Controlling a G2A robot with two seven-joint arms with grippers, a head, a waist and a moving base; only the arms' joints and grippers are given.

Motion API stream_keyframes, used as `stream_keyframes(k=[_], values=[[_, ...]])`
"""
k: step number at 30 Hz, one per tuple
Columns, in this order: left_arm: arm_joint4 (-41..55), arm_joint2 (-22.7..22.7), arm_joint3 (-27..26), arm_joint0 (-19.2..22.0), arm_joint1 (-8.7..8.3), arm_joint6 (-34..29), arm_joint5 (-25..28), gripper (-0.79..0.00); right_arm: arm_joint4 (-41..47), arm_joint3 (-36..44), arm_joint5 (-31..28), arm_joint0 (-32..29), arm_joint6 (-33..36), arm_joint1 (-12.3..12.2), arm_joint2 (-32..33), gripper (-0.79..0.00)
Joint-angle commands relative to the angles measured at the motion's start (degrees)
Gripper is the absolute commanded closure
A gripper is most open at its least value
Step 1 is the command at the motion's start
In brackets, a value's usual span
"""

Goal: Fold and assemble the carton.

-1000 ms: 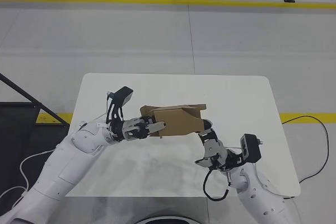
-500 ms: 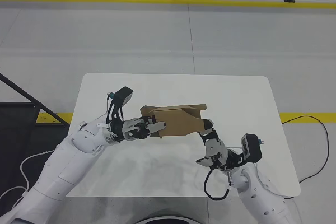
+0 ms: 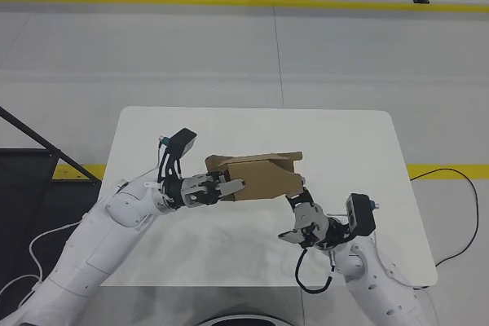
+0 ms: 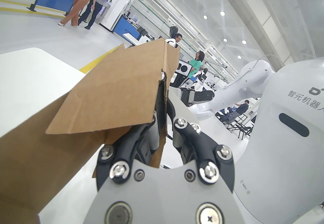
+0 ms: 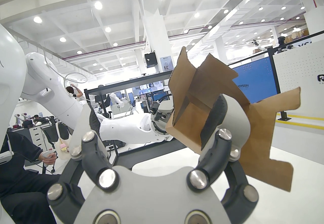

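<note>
The brown cardboard carton (image 3: pixel 261 175) is held above the middle of the white table (image 3: pixel 342 134), partly opened, with loose flaps at both ends. My left gripper (image 3: pixel 231 187) is shut on a flap at one end; the left wrist view shows its fingers (image 4: pixel 157 118) pinching the carton (image 4: pixel 114 93) by its edge. My right gripper (image 3: pixel 293 213) is open at the carton's other end, just below it. In the right wrist view, one finger (image 5: pixel 222 113) lies against the open end of the carton (image 5: pixel 197 88) and the other finger (image 5: pixel 88 121) stands well apart.
A black frame (image 3: pixel 16 163) stands off the table's left side. A black cable (image 3: pixel 460 212) runs over the floor on the right. Bare table surface lies behind the carton and to its right.
The right gripper has shifted slightly lower and left under the carton's end. The left arm and carton have edged a little to the right.
</note>
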State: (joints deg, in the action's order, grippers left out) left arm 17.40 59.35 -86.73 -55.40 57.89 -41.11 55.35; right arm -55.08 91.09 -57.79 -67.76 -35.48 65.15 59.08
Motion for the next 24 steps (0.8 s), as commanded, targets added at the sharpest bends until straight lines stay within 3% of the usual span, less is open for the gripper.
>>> stream_keyframes(k=[1, 18, 24], values=[[0.0, -0.1, 0.0, 0.0, 0.05, -0.1, -0.1, 0.0, 0.4, 0.0, -0.2, 0.0, 0.8, 0.1, 0.1, -0.785], [0.2, 0.2, 0.3, 0.1, 0.32, -0.5, -0.2, 0.0, 1.4, 0.3, -0.2, 1.0, 3.6, -0.2, -0.9, -0.785], [0.5, 0.4, 0.4, 0.0, 0.32, -0.8, -0.1, 0.0, 0.8, 0.4, -0.2, 0.0, 1.6, -0.6, 1.9, -0.785]])
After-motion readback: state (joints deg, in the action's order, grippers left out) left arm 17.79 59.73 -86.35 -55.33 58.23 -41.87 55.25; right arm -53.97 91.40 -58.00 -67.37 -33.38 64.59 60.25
